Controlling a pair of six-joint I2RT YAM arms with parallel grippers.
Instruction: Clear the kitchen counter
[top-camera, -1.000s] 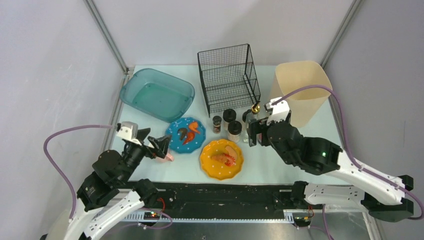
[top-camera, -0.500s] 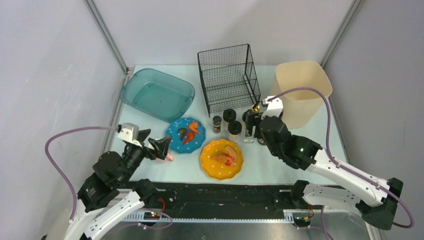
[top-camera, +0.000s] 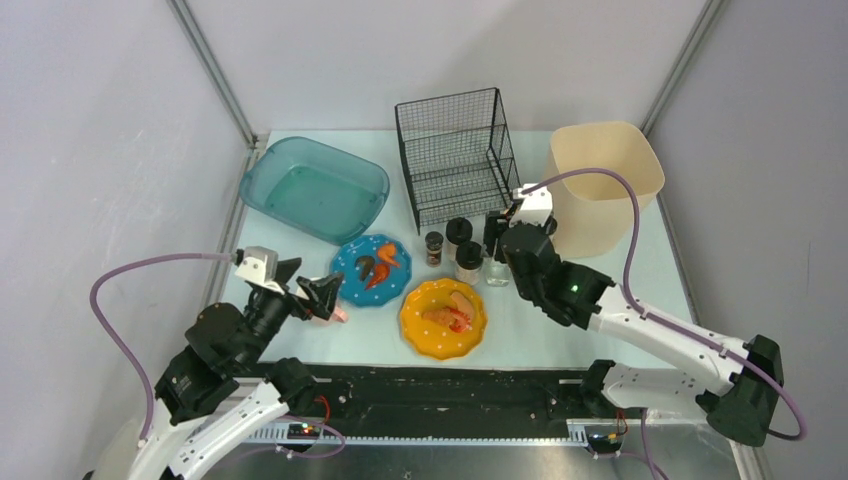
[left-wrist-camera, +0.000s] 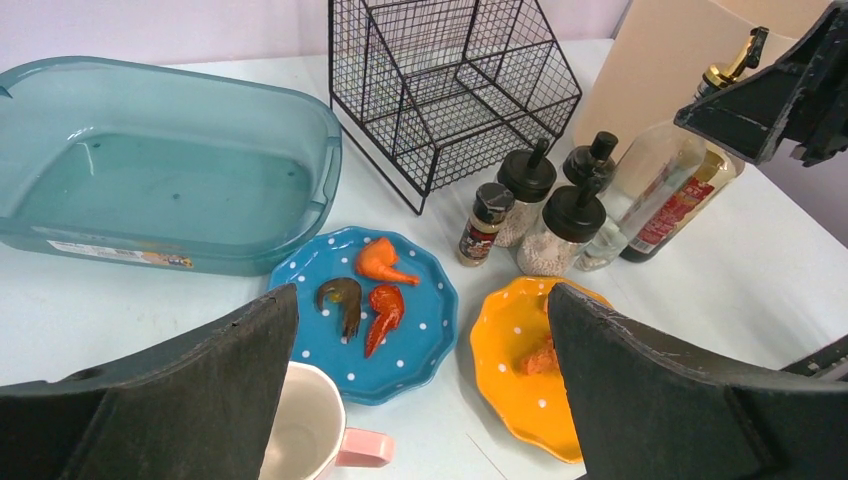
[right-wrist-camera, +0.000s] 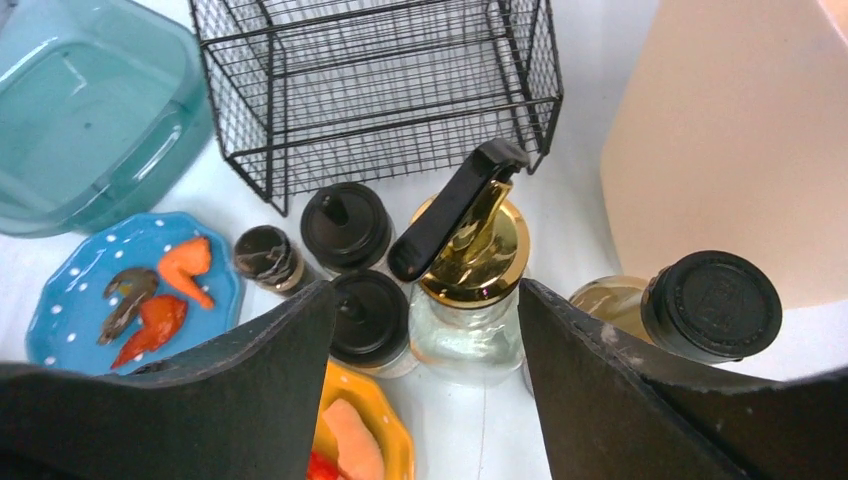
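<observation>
Between right fingers (right-wrist-camera: 620, 400): pump bottle (right-wrist-camera: 470, 270), seemingly untouched.

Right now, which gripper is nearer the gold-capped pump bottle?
Right. The right gripper has its fingers on either side of the pump bottle; the left gripper is far off to its left, at the pink mug.
</observation>
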